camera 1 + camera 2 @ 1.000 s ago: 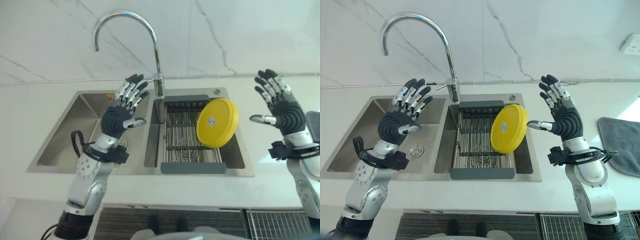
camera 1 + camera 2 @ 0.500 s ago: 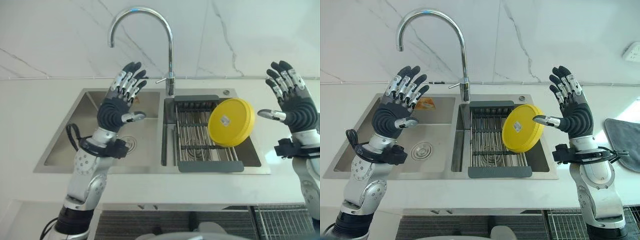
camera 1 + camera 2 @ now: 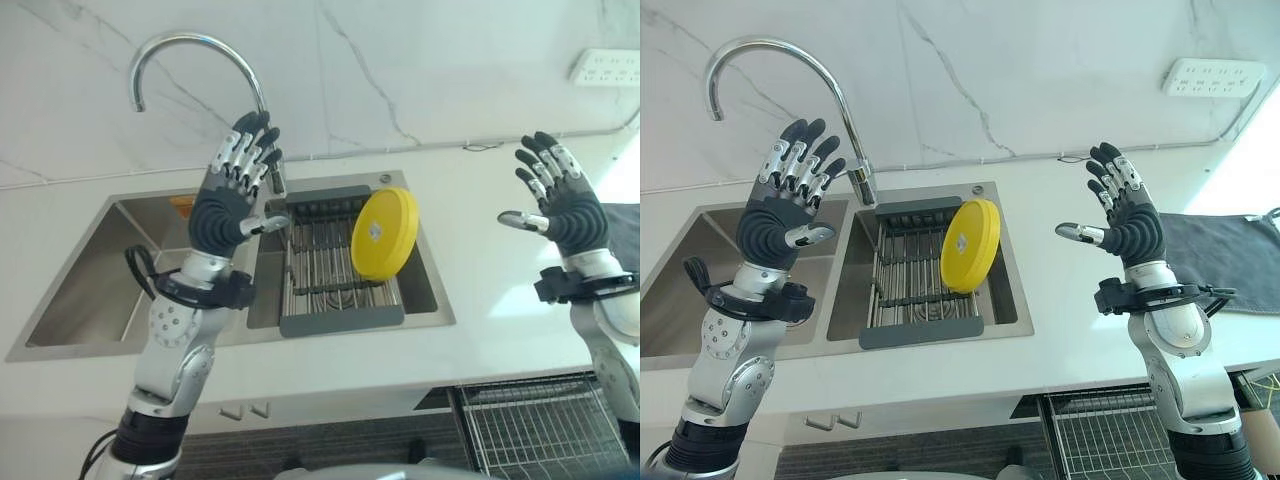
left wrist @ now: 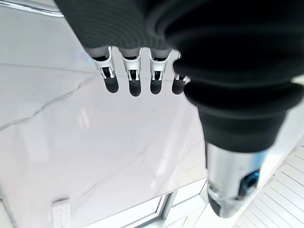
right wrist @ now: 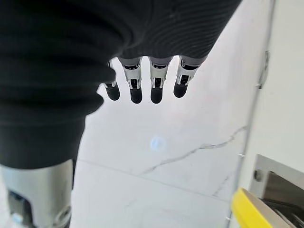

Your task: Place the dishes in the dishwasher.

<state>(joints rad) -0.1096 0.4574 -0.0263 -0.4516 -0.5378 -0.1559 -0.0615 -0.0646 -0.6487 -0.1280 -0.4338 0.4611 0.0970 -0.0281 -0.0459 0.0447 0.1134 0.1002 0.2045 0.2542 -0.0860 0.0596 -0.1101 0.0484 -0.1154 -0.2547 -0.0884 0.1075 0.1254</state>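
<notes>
Nearest the robot, a wire dishwasher rack [image 3: 530, 420] shows below the counter [image 3: 500, 310] edge at lower right, with nothing in it. Above the counter the left hand [image 3: 232, 195] and right hand [image 3: 1127, 218] are both raised, fingers spread and straight, holding nothing; the wrist views show straight fingers against the marble wall [image 3: 420, 70]. Right hand hangs over bare counter, well apart from the sink [image 3: 100, 290]. Left hand is up by the tap [image 3: 195, 55].

Further back, the yellow plate [image 3: 383, 233] stands on edge, tilted, at the right end of the drying rack [image 3: 330, 275] in the right basin. Nothing grasped yet, task barely begun.

Risks, as judgement: the plate leans with little support, so a nudge from an approaching finger could tip it flat or send it sliding into the basin. Smooth rim plus hard fingertips means a pinch may slip. Left hand sits close to the tap and could knock it when reaching down. The dark cloth [image 3: 1230, 255] on the counter to the right could snag the right arm on the carry to the rack below.
</notes>
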